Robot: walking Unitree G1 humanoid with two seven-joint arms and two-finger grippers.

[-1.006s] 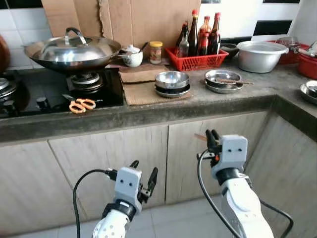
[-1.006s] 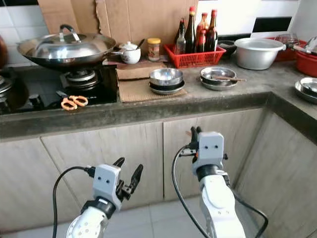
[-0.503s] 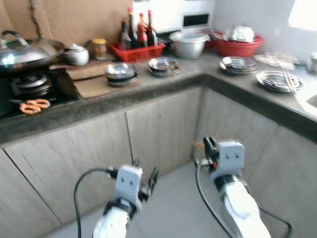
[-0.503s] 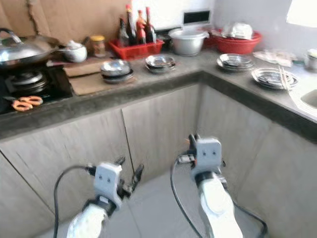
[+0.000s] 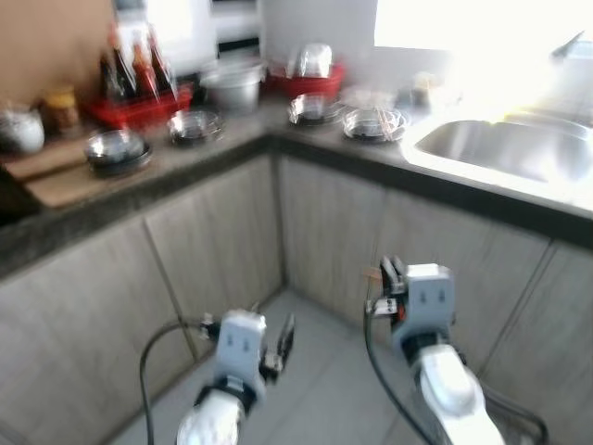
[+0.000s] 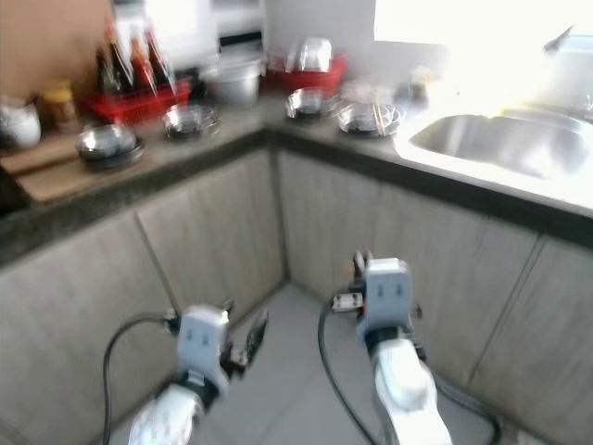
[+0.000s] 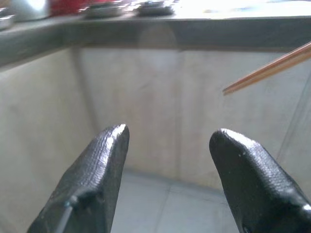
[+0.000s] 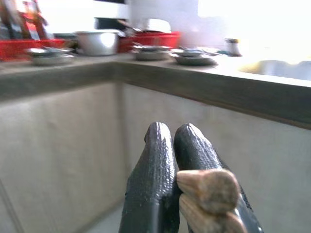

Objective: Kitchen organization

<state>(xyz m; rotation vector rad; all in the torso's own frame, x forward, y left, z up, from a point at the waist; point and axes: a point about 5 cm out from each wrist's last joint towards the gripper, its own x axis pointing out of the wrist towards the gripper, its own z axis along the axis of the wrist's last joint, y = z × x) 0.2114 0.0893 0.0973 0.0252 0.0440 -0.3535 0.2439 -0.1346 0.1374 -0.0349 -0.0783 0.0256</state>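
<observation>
Far left on the counter (image 5: pixel 185 171): a red basket (image 5: pixel 139 104) of dark bottles (image 5: pixel 134 69), then steel bowls (image 5: pixel 113 148), a steel pot (image 5: pixel 233 85), a red tub (image 5: pixel 310 79), stacked plates (image 5: pixel 373 120) and the sink (image 5: pixel 505 148), all blurred. My left gripper (image 5: pixel 273 341) hangs low before the cupboard doors (image 5: pixel 218 241), fingers (image 7: pixel 99 165) spread wide, nothing between them. My right gripper (image 5: pixel 389 278), to its right, has fingers pressed together on a pair of wooden chopsticks (image 8: pixel 209 199), held clear of the counter.
</observation>
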